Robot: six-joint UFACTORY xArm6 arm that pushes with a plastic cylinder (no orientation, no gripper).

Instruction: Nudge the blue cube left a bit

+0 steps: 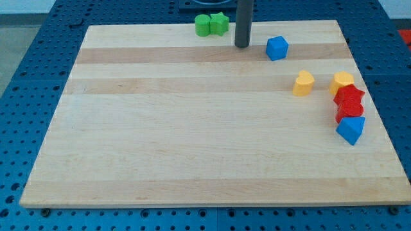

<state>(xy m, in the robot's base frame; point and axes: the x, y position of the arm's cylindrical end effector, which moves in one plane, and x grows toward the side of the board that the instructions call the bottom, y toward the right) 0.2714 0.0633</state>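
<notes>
A blue cube (pixel 277 48) sits on the wooden board (pixel 192 128) near the view's top, right of centre. My dark rod comes down from the top edge, and my tip (pixel 241 46) rests on the board just left of the blue cube, with a small gap between them. The tip touches no block.
Two green blocks (pixel 211 24) sit together at the top edge, left of the rod. At the right are a yellow block (pixel 342 81), two red blocks (pixel 349 102) and a blue triangular block (pixel 350 129) in a tight cluster, with a yellow heart-like block apart to their left.
</notes>
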